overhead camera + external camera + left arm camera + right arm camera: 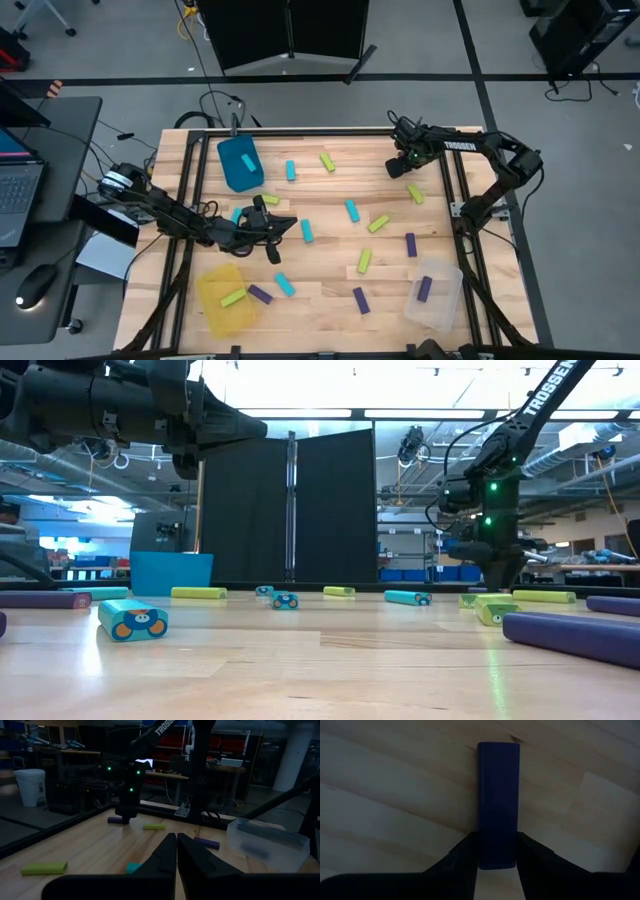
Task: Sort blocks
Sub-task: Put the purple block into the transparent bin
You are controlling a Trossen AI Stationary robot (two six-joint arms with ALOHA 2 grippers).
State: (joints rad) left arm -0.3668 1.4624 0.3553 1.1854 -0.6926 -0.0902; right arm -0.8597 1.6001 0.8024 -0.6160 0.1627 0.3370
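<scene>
Wooden slats make the worktop point(330, 230), with blocks scattered between three bins. At the far right corner, the right end effector point(496, 851) has its fingers pressed on both long sides of a dark purple block point(498, 800) that lies flat on the wood. I judge the block light, stiff and smooth, so mid-length is the good place to grip. The frame rail point(455, 180) runs near; toward the clear bin point(440, 300) there is free room. The left end effector point(285, 222) hovers closed and empty mid-worktop.
</scene>
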